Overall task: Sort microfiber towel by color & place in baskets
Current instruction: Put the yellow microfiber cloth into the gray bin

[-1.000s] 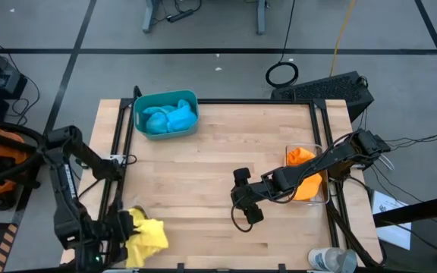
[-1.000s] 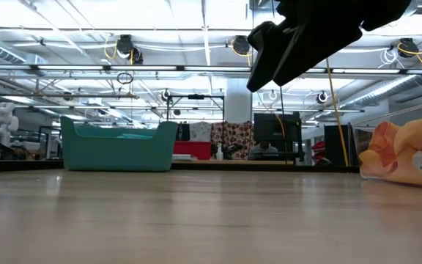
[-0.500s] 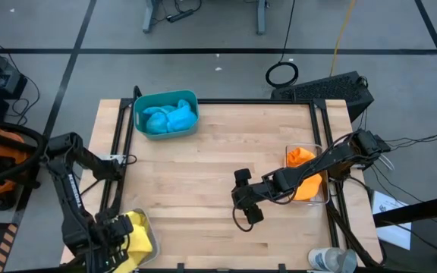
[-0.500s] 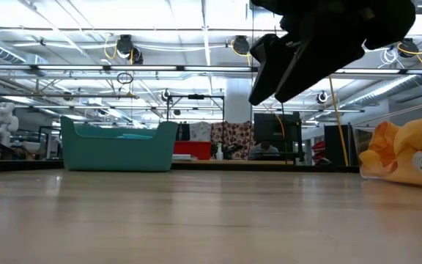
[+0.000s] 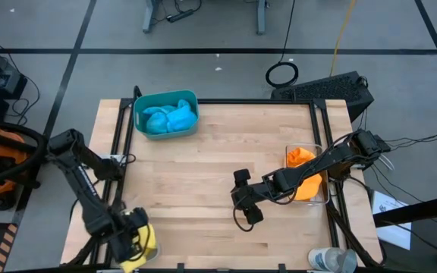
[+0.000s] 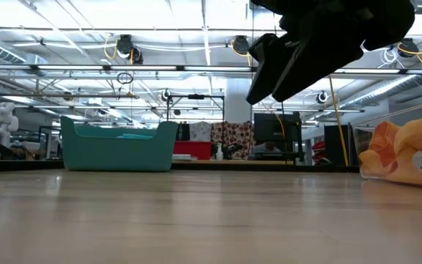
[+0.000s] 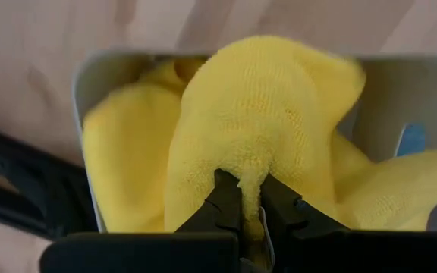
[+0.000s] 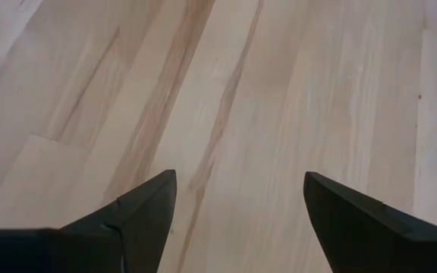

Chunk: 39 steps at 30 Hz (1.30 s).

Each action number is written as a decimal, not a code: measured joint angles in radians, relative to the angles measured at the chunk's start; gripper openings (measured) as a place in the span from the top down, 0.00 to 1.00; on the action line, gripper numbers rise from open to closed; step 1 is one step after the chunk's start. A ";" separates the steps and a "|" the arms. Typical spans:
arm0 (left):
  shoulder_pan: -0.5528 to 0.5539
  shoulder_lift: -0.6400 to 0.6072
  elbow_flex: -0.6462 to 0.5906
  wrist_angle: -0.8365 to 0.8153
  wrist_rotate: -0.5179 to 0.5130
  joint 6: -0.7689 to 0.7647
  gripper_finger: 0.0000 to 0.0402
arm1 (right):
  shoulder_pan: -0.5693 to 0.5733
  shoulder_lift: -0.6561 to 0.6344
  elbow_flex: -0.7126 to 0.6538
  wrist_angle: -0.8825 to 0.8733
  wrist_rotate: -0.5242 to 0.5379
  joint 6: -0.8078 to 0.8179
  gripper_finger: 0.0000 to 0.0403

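Two yellow fuzzy microfiber towels (image 7: 264, 136) sit in the pale grey plastic bin (image 7: 89, 83) at the table's near-left corner, and your left gripper (image 7: 250, 203) is pinched tight on a fold of the upper one, right over the bin. From above, the left gripper (image 5: 131, 241) covers most of that bin, with only a yellow edge showing.

The blue fuzzy towels (image 5: 169, 117) are in the teal rectangular plastic bin (image 5: 139, 102) at the far-left edge. The orange fuzzy towels (image 5: 302, 157) are in the clear plastic bin (image 5: 325, 199) on the right side. The wooden table top (image 5: 203, 174) shows no loose towel, so I judge sorting nearly done: only the release is left.

Your right gripper (image 5: 243, 199) hangs mid-table, fingers spread wide, holding nothing, with bare wood under it in its wrist view (image 8: 234, 205).

Risks: if you lift before opening, the pinched fold drags the towel back out, maybe its mate too. Fuzzy pile can snag on the fingertips after release. The bin is light and at the table corner, so a sideways pull could tip it or push it off the edge. The towel is heaped high; it may flop over the rim.
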 joint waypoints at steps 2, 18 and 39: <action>0.038 0.000 0.000 0.000 0.000 0.045 0.96 | 0.000 0.000 0.000 0.008 0.000 -0.006 0.30; 0.073 0.000 -0.133 0.109 0.053 -0.003 0.96 | 0.000 0.000 0.000 0.005 0.000 -0.013 0.30; 0.071 -0.001 -0.192 0.228 0.088 -0.019 0.62 | 0.000 0.001 0.001 0.008 0.000 -0.012 0.30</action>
